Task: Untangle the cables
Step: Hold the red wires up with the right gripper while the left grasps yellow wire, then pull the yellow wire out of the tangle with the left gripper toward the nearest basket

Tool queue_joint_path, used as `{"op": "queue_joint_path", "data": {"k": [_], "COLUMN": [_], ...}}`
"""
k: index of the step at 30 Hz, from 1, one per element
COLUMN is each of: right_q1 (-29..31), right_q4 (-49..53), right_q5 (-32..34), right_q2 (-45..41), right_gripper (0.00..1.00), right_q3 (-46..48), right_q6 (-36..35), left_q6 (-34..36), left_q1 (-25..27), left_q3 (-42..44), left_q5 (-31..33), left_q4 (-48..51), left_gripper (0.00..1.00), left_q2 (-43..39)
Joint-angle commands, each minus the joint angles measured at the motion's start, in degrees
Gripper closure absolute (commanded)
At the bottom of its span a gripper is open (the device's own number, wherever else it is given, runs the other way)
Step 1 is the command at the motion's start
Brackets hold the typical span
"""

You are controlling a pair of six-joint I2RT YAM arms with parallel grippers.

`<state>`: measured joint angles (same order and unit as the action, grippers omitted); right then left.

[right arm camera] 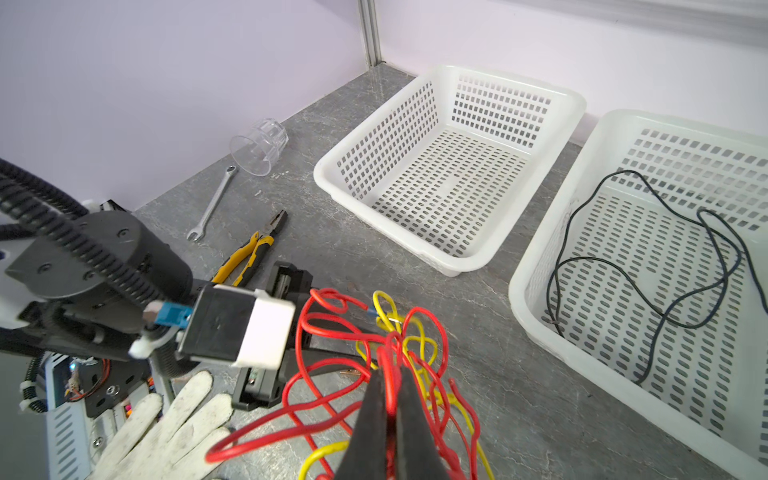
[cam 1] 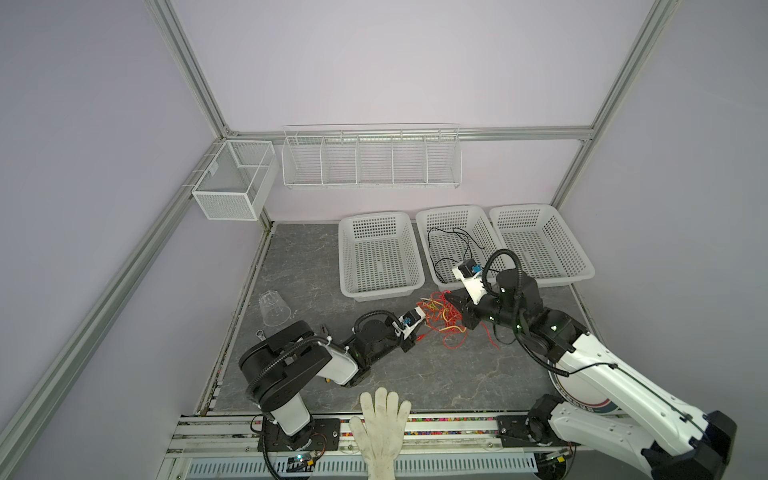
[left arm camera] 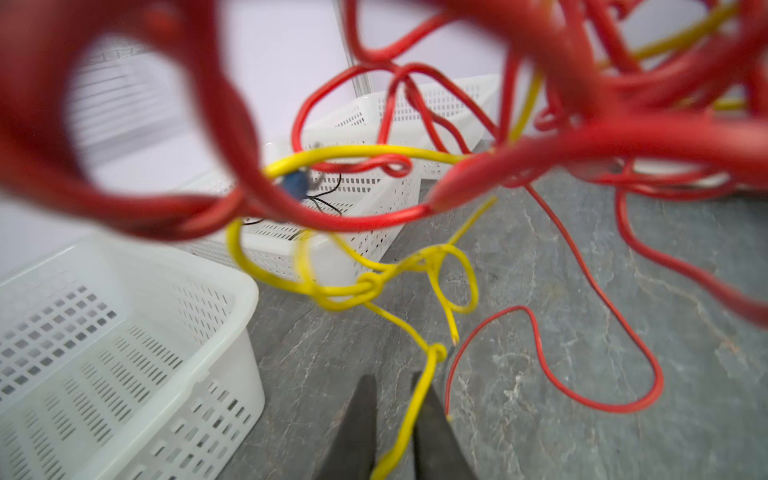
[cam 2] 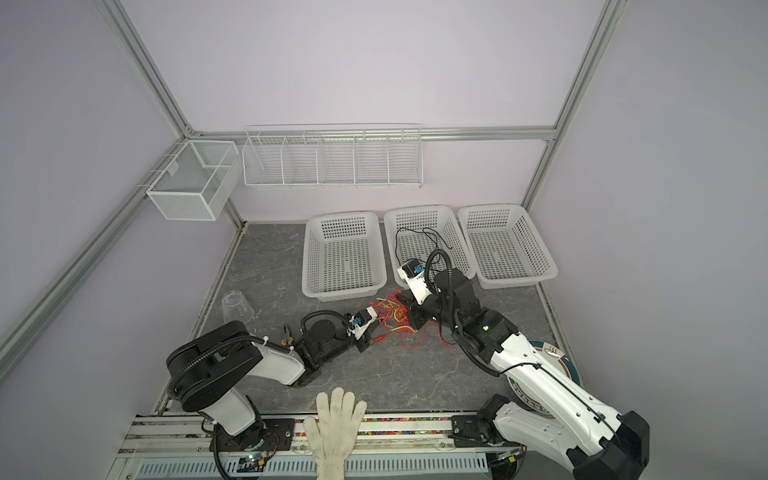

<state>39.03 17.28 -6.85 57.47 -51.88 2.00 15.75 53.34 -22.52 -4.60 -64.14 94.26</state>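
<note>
A glove (cam 1: 384, 419) overhangs the near edge, with bare tabletop (cam 1: 415, 374) open beyond it. Mid-table, the left gripper (left arm camera: 392, 384) pinches the yellow cable (left arm camera: 417, 395). The right gripper (right arm camera: 390, 370) pinches the red cable (right arm camera: 388, 386), their tangle between them. The black cable (right arm camera: 625, 172) lies in the middle basket (cam 1: 453, 212).

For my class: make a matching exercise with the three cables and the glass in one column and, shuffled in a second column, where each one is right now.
Column one
1. red cable
2. yellow cable
3. black cable
4. glass

Column two
A. lying in the middle basket
B. on its side on the table
C. between the jaws of the left gripper
D. between the jaws of the right gripper

Pairs: 1-D, 2-C, 3-A, 4-B
</note>
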Motion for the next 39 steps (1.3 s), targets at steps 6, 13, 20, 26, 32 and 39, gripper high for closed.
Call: {"op": "queue_joint_path", "data": {"k": [6, 13, 20, 26, 32, 39], "right_q1": [-0.74, -3.94, -9.23, -9.77, -11.96, -13.27], "right_q4": [-2.36, -2.16, -4.27, -3.83, -2.06, -2.62], "right_q5": [13.37, 22.16, 24.24, 27.16, 31.93, 32.83], "right_q2": [3.0, 7.35, 7.81, 9.63, 11.54, 11.21], "right_gripper": [0.94, 0.94, 0.94, 0.94, 0.94, 0.94], "right_q3": [-2.06, 3.09, 10.47, 11.36, 11.65, 13.03], "right_q6": [3.76, 8.15, 12.59, 12.43, 14.89, 16.81], "left_q6": [-0.3, 0.14, 0.24, -0.09, -1.68, -3.61], "left_q1": [0.29, 0.28, 0.27, 0.14, -0.78, -2.62], "left_q3": [0.25, 1.82, 1.76, 3.05, 3.87, 5.27], "left_q5": [0.47, 1.75, 10.56, 17.94, 24.89, 32.53], "left_q4": [6.53, 15.84, 35.24, 41.91, 46.48, 50.96], "left_gripper": [1.0, 1.0, 1.0, 1.0, 1.0, 1.0], "left_q2": [-4.69, -13.56, -28.51, -40.26, -49.1, -56.89]}}
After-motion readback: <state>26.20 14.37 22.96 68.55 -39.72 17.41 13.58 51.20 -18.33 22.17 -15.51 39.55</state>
